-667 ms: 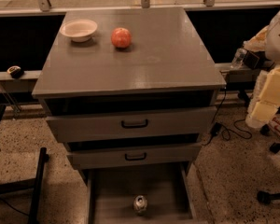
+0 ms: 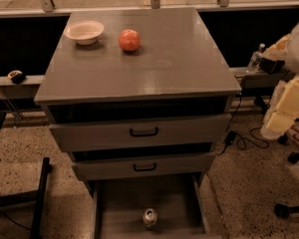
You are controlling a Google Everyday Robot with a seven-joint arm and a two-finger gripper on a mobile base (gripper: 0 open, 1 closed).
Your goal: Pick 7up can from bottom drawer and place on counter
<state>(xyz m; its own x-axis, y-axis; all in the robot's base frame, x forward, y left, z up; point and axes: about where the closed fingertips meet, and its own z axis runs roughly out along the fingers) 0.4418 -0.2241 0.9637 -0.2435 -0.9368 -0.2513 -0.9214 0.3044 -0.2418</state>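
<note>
The 7up can (image 2: 149,217) stands upright in the pulled-out bottom drawer (image 2: 119,208), near its front middle, silver top showing. The counter (image 2: 164,59) is the grey cabinet top above it. My gripper (image 2: 285,109) shows as cream-coloured parts at the right edge, beside the cabinet a little above the height of the counter top, well right of and above the can. It holds nothing that I can see.
A white bowl (image 2: 84,32) and a red-orange apple (image 2: 129,40) sit at the counter's back left. Two shut grey drawers with black handles (image 2: 143,132) are above the open one. A water bottle (image 2: 254,59), cables (image 2: 241,138) and a chair base (image 2: 289,210) are at the right.
</note>
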